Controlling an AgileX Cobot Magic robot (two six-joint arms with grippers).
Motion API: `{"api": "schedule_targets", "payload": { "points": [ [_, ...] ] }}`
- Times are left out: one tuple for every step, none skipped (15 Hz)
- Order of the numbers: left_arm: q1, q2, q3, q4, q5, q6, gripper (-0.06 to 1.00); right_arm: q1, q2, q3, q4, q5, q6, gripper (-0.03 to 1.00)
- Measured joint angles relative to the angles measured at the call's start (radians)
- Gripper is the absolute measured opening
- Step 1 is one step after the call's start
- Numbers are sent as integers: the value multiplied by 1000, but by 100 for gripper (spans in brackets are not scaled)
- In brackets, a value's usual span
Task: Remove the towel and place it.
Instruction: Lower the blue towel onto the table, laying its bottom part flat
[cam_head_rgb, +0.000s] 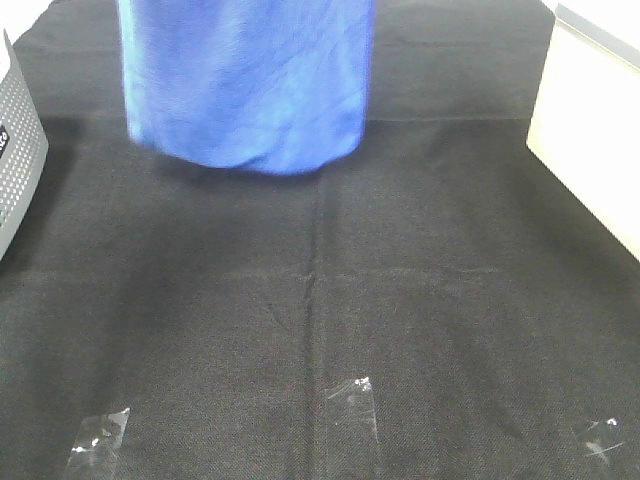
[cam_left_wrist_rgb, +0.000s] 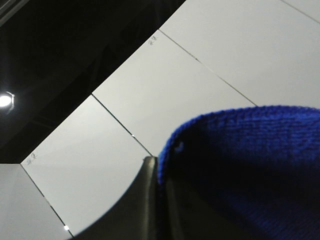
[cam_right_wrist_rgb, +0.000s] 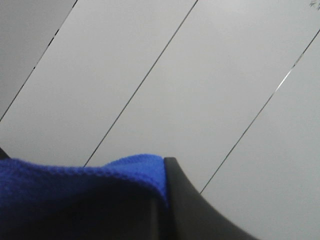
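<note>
The left jaws show as smooth dark fingers (cam_left_wrist_rgb: 146, 192) with a dull olive-grey sheen, the outer edge sweeping in a long curve up to a narrow tip, a thin seam between them. The right jaws are matt black fingers (cam_right_wrist_rgb: 186, 206), likewise curved outside, with a blunter, squared tip.
</note>
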Motion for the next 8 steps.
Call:
{"api": "schedule_targets", "payload": {
  "points": [
    [17,23,-34,0,-7,-5,0,-14,11,0,-4,-36,0,1],
    [36,57,-82,-1,-15,-26,0,-35,23,0,-5,-59,0,1],
    [52,98,-135,-1,-18,-54,0,-54,36,0,-5,-82,0,1],
    [60,143,-194,-1,-18,-82,0,-75,51,0,-5,-109,1,1],
    [61,194,-268,-1,-18,-95,0,-94,67,0,-2,-133,3,1],
    [61,255,-346,0,-18,-102,0,-114,82,0,5,-160,8,1],
    [61,317,-418,4,-11,-105,0,-129,96,0,17,-186,10,1],
    [61,368,-487,6,-4,-105,0,-138,108,0,21,-214,10,1]
  ]
}}
